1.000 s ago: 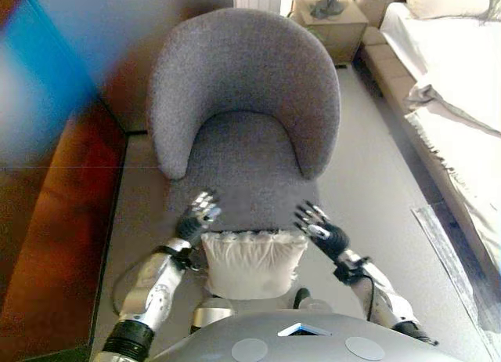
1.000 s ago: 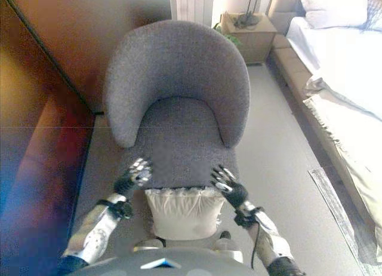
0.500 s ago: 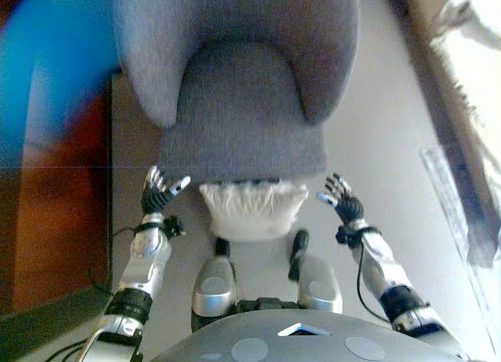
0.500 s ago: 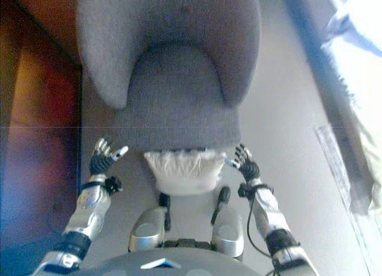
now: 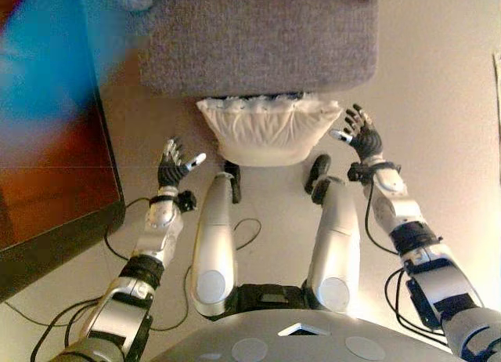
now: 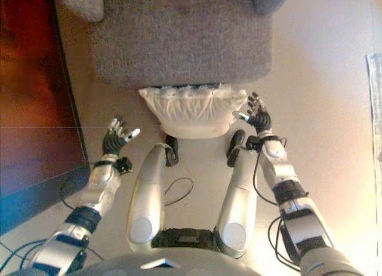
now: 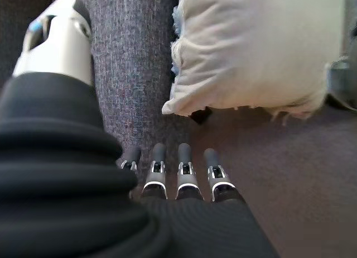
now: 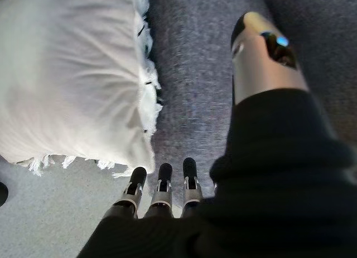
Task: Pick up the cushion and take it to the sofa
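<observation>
A pale beige carpeted floor [image 5: 438, 72] carries everything in view. A grey woven-fabric armchair [image 5: 258, 37] stands on it at 12 o'clock. A white fringed fabric cushion [image 5: 266, 131] rests on the floor just in front of the chair, leaning against its front edge. At 9 o'clock a dark reddish-brown wooden panel [image 5: 47, 197] meets the floor along its edge.

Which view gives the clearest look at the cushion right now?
The left eye view: the whole white cushion shows, leaning against the grey armchair front, with the left hand and right hand open either side, neither touching it. The right eye view matches. Each wrist view shows only one fringed end of it.
</observation>
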Available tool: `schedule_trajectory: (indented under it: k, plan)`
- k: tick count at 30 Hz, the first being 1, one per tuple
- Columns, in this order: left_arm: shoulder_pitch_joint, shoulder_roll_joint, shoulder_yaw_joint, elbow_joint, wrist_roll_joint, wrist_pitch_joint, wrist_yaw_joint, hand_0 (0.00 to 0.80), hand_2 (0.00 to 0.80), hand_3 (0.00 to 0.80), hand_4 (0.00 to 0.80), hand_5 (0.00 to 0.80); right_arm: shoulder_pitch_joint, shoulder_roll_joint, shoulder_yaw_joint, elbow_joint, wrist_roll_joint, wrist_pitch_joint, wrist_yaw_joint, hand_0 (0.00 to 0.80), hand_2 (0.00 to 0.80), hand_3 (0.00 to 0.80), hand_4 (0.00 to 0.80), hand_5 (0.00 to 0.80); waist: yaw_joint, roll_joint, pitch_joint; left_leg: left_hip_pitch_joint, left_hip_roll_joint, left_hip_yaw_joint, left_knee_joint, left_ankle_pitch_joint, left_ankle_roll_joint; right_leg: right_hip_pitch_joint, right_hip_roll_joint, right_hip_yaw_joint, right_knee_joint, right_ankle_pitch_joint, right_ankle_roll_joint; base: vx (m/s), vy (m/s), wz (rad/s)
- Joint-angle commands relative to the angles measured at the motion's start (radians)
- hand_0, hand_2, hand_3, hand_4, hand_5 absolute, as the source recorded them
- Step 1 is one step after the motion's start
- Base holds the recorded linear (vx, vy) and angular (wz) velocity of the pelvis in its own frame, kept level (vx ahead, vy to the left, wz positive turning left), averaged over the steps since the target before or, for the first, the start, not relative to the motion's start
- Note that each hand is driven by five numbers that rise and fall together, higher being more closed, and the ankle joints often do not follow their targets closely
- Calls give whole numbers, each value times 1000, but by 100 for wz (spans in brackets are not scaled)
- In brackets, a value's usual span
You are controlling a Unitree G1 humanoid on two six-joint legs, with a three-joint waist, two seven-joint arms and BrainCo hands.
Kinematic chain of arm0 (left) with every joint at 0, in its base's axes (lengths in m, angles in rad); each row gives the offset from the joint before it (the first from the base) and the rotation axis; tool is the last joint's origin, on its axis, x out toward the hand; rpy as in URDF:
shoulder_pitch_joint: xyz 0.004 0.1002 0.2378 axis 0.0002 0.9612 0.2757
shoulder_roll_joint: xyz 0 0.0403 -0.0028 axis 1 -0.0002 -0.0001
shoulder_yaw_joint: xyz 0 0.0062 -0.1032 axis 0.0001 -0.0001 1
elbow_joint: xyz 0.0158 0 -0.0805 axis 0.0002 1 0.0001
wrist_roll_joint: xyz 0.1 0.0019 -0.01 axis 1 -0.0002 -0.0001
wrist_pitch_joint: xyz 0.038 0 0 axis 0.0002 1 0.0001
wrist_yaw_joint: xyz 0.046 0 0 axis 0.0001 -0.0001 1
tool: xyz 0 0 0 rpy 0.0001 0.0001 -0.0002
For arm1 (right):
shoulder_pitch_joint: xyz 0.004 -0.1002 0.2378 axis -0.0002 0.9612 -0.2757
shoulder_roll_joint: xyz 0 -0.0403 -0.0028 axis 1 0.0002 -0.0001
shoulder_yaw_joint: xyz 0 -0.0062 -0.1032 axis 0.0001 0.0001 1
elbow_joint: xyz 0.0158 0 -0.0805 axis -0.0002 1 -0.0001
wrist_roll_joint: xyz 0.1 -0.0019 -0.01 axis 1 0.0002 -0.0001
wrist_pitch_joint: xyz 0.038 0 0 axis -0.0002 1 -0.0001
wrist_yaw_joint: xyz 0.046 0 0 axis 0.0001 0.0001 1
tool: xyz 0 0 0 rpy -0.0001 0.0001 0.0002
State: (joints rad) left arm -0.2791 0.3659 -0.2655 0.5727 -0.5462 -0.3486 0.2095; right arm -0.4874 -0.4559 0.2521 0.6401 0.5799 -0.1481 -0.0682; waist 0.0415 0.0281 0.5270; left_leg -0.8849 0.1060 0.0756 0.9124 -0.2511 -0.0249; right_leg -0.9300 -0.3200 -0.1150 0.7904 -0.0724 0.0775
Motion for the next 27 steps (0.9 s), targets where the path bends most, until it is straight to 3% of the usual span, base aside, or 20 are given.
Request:
schedule_trajectory:
  k: [1,6,15,22,27]
  plan:
    - [-48,-24,-29,-16,-74,-65,-31,0,0,0,0,0,-72,-66,19,20,15,3,8,0,0,0,0,0,-6,50,-7,-75,-4,4,44,-57,22,-73,-19,63,168,-95,35,-66,58,-10]
    - [-128,-21,-29,16,-105,-49,-60,0,0,0,0,0,-170,-89,27,81,29,36,15,0,0,0,0,0,-18,63,-7,-216,-1,-7,191,-81,32,-207,7,108,290,-120,17,-31,49,-8]
    - [-237,11,-17,90,-187,28,-163,0,0,0,0,0,-278,-112,48,159,36,86,28,0,0,0,0,0,-39,75,-7,-334,28,-3,337,-94,37,-305,30,141,398,-154,-10,20,36,-4]
    - [-346,71,-22,179,-190,95,-123,0,0,0,0,0,-372,-125,101,238,10,143,51,0,0,0,0,0,-49,72,-7,-387,45,1,397,-95,33,-352,37,153,446,-163,-20,8,16,-5]
    - [-384,89,-4,235,-202,91,-70,0,0,0,0,0,-397,-125,108,274,5,142,1,0,0,0,0,0,-52,67,-7,-403,51,3,398,-95,28,-367,40,152,439,-158,-20,-1,18,-2]
